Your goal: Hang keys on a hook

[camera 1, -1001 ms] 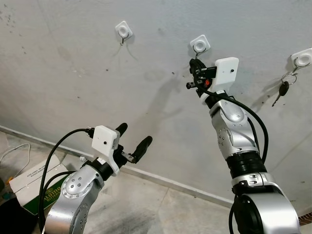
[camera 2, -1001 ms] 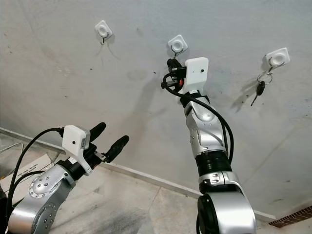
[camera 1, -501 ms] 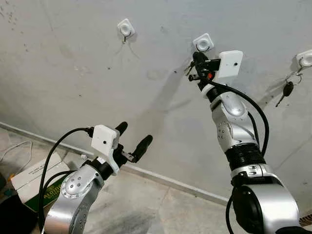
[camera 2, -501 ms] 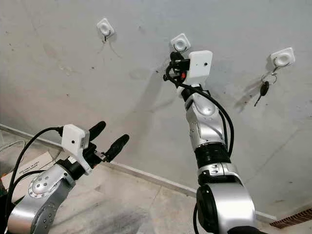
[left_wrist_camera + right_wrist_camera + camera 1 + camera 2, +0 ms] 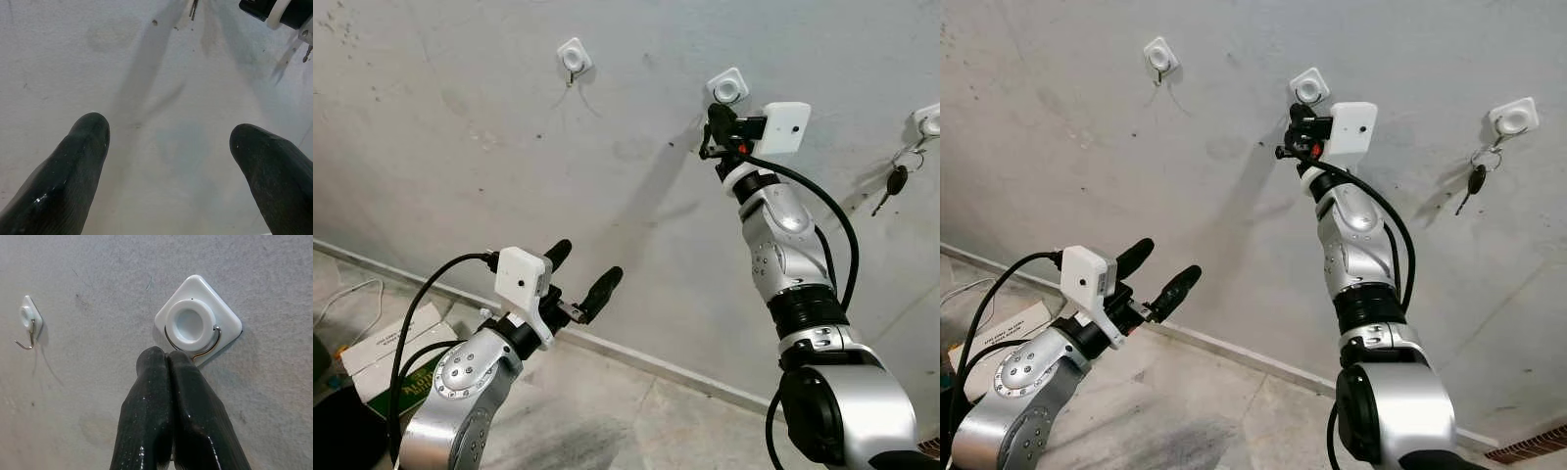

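Note:
Three white hooks are stuck on the grey wall. My right gripper (image 5: 713,117) is raised to the middle hook (image 5: 727,88) and is shut on the keys, its fingertips (image 5: 167,356) just under the hook's wire loop (image 5: 191,351). The fingers hide most of the keys; a key blade (image 5: 193,7) dangles below the gripper in the left wrist view. The left hook (image 5: 573,56) is bare. Another set of keys (image 5: 895,180) hangs from the right hook (image 5: 930,119). My left gripper (image 5: 586,261) is held low in front of the wall, open, with nothing between its fingers.
A cardboard box (image 5: 386,343) and a white cable (image 5: 342,304) lie on the floor at the lower left. A pale baseboard (image 5: 646,360) runs along the foot of the wall.
My right gripper has hardly moved and is still right under the middle hook's wire loop with the keys. The left arm has stayed put.

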Robot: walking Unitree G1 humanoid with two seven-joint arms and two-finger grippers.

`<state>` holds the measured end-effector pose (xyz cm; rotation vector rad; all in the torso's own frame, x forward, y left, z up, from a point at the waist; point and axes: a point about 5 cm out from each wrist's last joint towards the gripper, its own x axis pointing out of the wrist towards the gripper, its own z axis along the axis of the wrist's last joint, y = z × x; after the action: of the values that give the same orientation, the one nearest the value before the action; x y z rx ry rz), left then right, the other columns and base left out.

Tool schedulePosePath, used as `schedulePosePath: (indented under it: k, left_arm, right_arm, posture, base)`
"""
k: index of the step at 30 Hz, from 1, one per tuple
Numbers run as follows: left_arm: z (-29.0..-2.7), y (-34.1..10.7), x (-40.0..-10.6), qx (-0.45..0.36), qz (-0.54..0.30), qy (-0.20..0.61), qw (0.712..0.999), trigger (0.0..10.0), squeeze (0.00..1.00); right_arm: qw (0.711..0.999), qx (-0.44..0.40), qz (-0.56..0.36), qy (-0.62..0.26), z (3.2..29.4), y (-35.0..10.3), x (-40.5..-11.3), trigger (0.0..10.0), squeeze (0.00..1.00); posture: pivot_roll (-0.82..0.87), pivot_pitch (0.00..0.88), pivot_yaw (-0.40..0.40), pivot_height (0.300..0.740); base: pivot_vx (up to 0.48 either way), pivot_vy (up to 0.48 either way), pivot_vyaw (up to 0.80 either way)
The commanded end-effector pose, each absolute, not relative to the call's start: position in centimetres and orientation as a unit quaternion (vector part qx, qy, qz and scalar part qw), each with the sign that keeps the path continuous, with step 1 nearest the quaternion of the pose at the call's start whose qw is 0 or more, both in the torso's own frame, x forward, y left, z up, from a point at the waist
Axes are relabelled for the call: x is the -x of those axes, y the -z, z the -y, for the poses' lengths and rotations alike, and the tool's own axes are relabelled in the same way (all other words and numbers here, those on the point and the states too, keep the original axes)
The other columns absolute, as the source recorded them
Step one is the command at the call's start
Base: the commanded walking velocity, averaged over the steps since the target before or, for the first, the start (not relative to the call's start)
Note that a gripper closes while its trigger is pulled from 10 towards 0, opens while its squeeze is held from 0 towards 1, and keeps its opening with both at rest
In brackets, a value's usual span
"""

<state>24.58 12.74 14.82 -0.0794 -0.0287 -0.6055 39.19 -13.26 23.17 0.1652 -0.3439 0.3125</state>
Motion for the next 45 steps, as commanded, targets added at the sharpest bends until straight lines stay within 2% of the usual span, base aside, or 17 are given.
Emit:
schedulePosePath:
  k: [1, 8, 17, 26, 45]
  left_arm:
    - [-12.8, -15.1, -24.5, 0.038, 0.017, 0.303, 0.952, 10.0, 0.00]
    - [-12.7, -15.2, -24.6, 0.040, 0.018, 0.305, 0.951, 10.0, 0.00]
    - [-12.6, -15.2, -24.7, 0.040, 0.020, 0.308, 0.950, 10.0, 0.00]
    - [-12.6, -15.2, -24.6, 0.041, 0.020, 0.306, 0.951, 10.0, 0.00]
    - [-12.8, -15.1, -24.7, 0.040, 0.019, 0.306, 0.951, 10.0, 0.00]
  right_arm:
    - [0.968, -0.090, 0.174, -0.157, 14.2, -23.3, -38.9, 10.0, 0.00]
    - [0.960, -0.084, 0.168, -0.206, 13.8, -22.6, -37.8, 10.0, 0.00]
    - [0.958, -0.087, 0.180, -0.205, 13.9, -24.0, -38.1, 10.0, 0.00]
    - [0.961, -0.087, 0.186, -0.186, 14.3, -24.7, -38.8, 10.0, 0.00]
    - [0.970, -0.129, 0.153, -0.141, 16.2, -22.5, -38.8, 10.0, 0.00]
  posture:
    - [0.12, 0.083, 0.017, 0.740]
    - [0.11, 0.084, 0.021, 0.740]
    - [0.11, 0.084, 0.025, 0.740]
    - [0.12, 0.083, 0.020, 0.740]
    - [0.12, 0.074, 0.022, 0.740]
  base:
    - [0.000, 0.000, 0.00]
    - [0.000, 0.000, 0.00]
    - [0.000, 0.000, 0.00]
    - [0.000, 0.000, 0.00]
    - [0.000, 0.000, 0.00]
